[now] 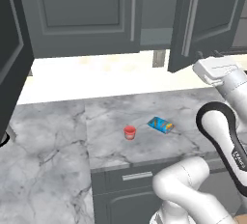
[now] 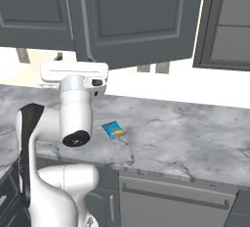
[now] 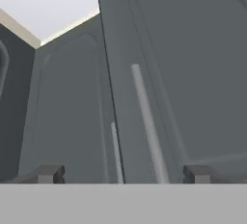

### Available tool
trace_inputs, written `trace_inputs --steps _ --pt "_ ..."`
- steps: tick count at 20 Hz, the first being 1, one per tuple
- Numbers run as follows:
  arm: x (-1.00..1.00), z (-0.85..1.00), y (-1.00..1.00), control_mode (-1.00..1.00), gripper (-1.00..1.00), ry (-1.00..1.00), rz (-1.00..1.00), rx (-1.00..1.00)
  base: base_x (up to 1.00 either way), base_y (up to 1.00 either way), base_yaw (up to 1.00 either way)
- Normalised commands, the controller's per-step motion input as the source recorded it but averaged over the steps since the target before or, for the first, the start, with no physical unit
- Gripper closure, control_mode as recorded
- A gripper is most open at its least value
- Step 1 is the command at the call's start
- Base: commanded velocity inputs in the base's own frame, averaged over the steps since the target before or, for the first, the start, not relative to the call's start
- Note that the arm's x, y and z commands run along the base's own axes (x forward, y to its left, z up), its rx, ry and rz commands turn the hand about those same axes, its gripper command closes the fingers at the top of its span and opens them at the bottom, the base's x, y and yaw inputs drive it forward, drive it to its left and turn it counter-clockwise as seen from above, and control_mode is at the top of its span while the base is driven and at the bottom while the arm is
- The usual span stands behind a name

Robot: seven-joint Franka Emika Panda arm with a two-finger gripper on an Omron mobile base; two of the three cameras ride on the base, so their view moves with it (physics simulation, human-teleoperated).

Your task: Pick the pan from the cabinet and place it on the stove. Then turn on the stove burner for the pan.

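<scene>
Here, in the hand view, the gripper [image 3: 123,174] stands with its jaws spread wide, holding nothing, its fingertips [image 3: 47,174] framing the slim silver handle [image 3: 147,121] of a dark grey cabinet [image 3: 193,73] door at twelve o'clock. From the left base view, that door [image 1: 205,15] hangs ajar above a marble counter [image 1: 58,141], where a red cup [image 1: 130,132] sits beside a blue packet [image 1: 160,125] at its three o'clock. Whether the pan is inside cannot be told.

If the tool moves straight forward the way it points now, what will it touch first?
Most likely the open cabinet door, near its silver bar handle, which lies between the open tool's fingertips. How far away it is cannot be told.
</scene>
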Motion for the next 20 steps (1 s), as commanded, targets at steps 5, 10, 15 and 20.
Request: trace_inputs --steps 5,10,15,20 --pt "-0.57 0.33 0.51 -1.00 -1.00 0.00 0.00 -0.14 0.00 0.00 0.00" --pt "-0.47 0.33 0.62 -1.00 -1.00 0.12 -0.07 -0.18 0.00 0.00 0.00" --pt "-0.04 0.06 0.73 -1.00 -1.00 0.33 -0.28 -0.21 0.00 0.00 0.00" --pt "0.18 -0.10 0.52 -1.00 -1.00 0.34 -0.25 -0.32 0.00 0.00 0.00"
